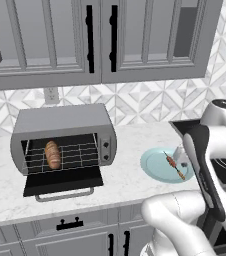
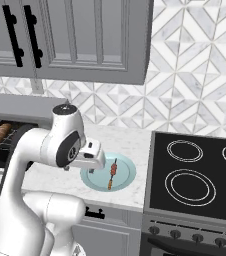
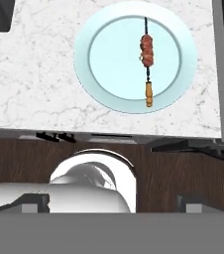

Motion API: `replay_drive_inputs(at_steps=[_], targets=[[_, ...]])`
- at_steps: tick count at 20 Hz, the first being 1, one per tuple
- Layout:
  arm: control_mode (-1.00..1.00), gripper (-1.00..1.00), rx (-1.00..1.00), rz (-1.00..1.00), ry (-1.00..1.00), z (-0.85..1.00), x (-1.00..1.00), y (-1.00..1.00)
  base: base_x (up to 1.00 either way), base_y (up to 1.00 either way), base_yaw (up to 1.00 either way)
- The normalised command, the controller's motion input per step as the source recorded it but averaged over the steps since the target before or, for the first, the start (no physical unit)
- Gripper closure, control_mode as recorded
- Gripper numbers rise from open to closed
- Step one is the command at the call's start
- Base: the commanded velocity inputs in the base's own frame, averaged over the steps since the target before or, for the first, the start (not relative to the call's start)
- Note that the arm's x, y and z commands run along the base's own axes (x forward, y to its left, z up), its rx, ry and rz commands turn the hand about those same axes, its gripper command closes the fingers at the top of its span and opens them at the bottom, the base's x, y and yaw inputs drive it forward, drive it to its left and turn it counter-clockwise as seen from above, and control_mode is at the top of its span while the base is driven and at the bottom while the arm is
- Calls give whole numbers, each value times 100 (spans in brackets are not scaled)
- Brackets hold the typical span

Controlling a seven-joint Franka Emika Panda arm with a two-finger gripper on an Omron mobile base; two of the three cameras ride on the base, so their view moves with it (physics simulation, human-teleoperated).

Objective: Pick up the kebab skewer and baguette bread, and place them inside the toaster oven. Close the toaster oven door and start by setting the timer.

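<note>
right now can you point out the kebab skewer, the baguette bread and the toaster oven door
kebab skewer (image 3: pixel 146 52): hand view, on the meat chunks, lying on the plate.
baguette bread (image 1: pixel 52 154): left base view, middle of the loaf, on the oven's wire rack.
toaster oven door (image 1: pixel 62 182): left base view, dark glass of the dropped-open panel.

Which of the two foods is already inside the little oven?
The baguette bread, the golden-brown loaf on the wire rack of the toaster oven. The kebab skewer, a thin stick of meat chunks, lies on the pale blue plate.
</note>
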Motion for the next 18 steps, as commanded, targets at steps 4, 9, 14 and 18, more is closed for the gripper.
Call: replay_drive_inputs(at_steps=[4, 9, 14, 18], targets=[[-100, -100, 0, 0, 0, -31, 12, -49, 0, 0, 0], [-100, -100, 0, 0, 0, -46, 30, -5, 0, 0, 0], [-100, -100, 0, 0, 4, -38, 32, -22, 0, 0, 0], [-100, -100, 0, 0, 5, -30, 29, -33, 0, 0, 0]])
